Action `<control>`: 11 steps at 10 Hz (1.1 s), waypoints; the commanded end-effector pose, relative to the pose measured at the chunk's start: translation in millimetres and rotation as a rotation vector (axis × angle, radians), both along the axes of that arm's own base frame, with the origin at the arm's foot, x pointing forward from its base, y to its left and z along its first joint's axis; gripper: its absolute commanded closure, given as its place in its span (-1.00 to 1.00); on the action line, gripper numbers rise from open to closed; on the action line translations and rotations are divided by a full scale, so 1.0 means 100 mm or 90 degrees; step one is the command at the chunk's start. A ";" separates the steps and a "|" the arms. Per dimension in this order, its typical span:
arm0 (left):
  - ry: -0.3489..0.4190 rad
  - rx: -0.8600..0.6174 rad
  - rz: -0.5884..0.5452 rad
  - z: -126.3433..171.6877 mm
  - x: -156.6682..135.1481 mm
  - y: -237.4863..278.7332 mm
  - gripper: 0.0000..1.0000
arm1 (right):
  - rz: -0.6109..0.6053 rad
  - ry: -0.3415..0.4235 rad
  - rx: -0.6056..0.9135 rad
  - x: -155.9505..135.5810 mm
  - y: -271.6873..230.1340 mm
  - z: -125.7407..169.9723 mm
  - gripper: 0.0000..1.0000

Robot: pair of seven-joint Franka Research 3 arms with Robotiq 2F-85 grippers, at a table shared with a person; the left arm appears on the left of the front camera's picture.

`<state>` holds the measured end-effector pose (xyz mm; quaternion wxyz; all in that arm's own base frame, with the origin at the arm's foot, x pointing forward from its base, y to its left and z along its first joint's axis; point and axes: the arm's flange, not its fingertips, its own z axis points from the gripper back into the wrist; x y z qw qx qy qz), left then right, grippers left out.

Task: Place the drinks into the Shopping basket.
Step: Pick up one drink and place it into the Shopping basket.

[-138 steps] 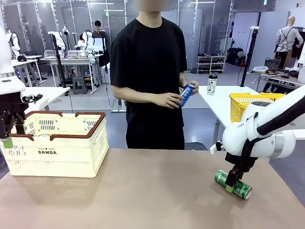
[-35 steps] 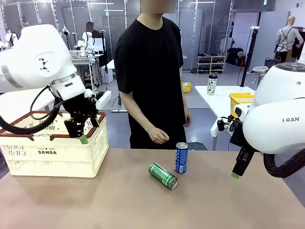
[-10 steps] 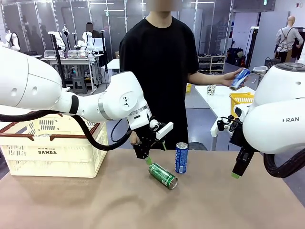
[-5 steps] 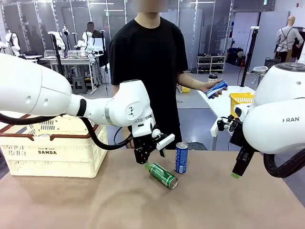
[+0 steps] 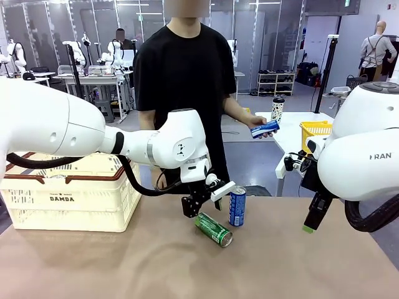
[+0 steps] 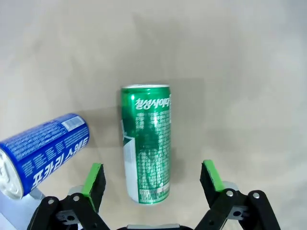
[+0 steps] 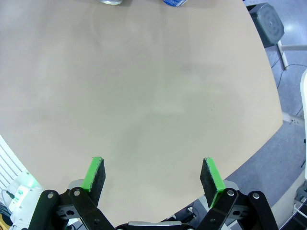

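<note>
Left claw (image 5: 202,207) is dropping toward the green can (image 5: 213,229) lying on the worktop (image 5: 124,261) beside the upright blue Pocari Sweat can (image 5: 237,205), jaws spread, nothing gripped; right claw (image 5: 310,225) hangs released; DAMDA shopping basket (image 5: 68,199) sits well left, so grasp looks next.
</note>
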<state>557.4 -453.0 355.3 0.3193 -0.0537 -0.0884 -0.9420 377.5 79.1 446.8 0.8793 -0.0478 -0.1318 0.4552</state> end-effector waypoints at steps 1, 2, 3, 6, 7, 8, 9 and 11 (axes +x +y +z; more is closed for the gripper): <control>0.002 0.038 -0.006 -0.03 0.06 -0.12 -1.00 | -0.001 0.000 0.000 0.00 -0.01 0.00 -1.00; 0.006 0.041 -0.002 -0.09 0.08 -0.13 -1.00 | -0.001 0.000 0.000 0.00 -0.01 0.00 -1.00; 0.011 0.044 -0.005 -0.13 0.08 -0.14 -1.00 | -0.001 0.000 0.000 0.00 -0.01 0.00 -1.00; 0.010 0.056 -0.002 -0.26 0.11 -0.21 -1.00 | -0.001 0.000 0.000 0.00 -0.01 0.00 -1.00; 0.012 0.059 0.000 -0.30 0.11 -0.24 -1.00 | -0.001 0.000 0.000 0.00 -0.01 0.00 -1.00; 0.012 0.061 -0.003 -0.34 0.11 -0.27 -1.00 | -0.001 0.000 0.000 0.00 -0.01 0.00 -1.00; 0.008 0.067 0.000 -0.38 0.12 -0.28 -1.00 | -0.001 0.000 0.000 0.00 -0.01 0.00 -1.00; 0.009 0.066 0.004 -0.42 0.10 -0.28 -1.00 | -0.001 0.000 0.000 0.00 -0.01 0.00 -1.00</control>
